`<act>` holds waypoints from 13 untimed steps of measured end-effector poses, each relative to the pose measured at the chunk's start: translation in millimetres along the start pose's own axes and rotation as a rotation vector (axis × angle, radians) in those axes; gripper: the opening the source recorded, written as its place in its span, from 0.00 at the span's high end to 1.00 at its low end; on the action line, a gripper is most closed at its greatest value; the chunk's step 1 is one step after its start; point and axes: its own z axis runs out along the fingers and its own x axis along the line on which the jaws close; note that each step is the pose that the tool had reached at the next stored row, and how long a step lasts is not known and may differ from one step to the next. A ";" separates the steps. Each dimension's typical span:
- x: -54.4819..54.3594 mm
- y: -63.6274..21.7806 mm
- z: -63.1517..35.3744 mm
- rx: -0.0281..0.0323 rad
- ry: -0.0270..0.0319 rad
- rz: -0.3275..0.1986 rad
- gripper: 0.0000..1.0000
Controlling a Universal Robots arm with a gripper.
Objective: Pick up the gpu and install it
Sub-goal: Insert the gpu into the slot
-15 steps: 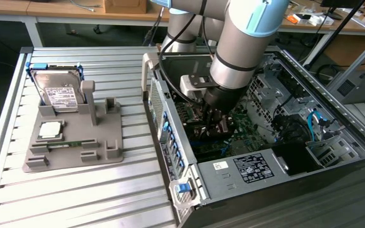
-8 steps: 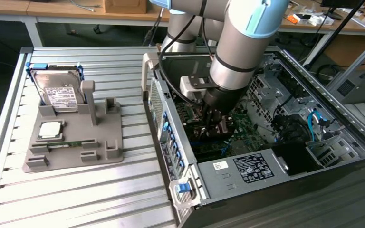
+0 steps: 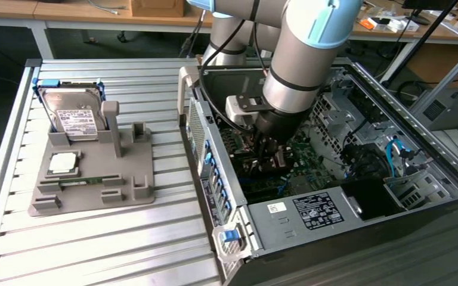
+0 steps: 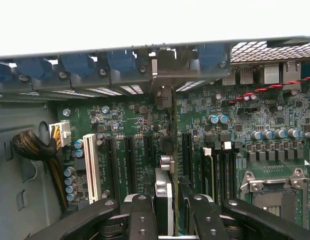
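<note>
The arm reaches steeply down from above, its wrist pointing almost straight downward. The tool (image 3: 265, 156) hangs at the arm's lower end, its two black fingers (image 4: 139, 215) clamped on the gpu (image 4: 165, 200) standing edge-on between them.

1. Ribbed silvery metal tabletop (image 3: 93, 238), dull sheen.
2. Matt grey plastic holder tray (image 3: 133, 179).
3. Open grey sheet-metal computer case (image 3: 293, 238), smooth.
4. Matt black pincer (image 4: 167, 210) on the thin dark gpu card (image 4: 172, 165), its board edge matt.
5. Glossy green motherboard (image 4: 129, 150).
</note>
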 end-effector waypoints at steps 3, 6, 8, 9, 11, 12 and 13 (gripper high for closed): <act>0.0 0.0 0.0 0.0000 0.0000 0.000 0.70; -0.5 0.0 0.0 0.0000 -0.0001 0.000 0.70; -1.7 0.2 0.0 0.0000 0.0000 0.000 0.70; -2.0 0.1 0.0 0.0000 -0.0001 -0.001 0.70; -2.6 0.2 0.0 0.0000 -0.0001 -0.003 0.70; -2.7 0.2 0.1 0.0000 -0.0002 -0.006 0.70; -2.8 0.2 0.0 -0.0001 -0.0002 -0.011 0.70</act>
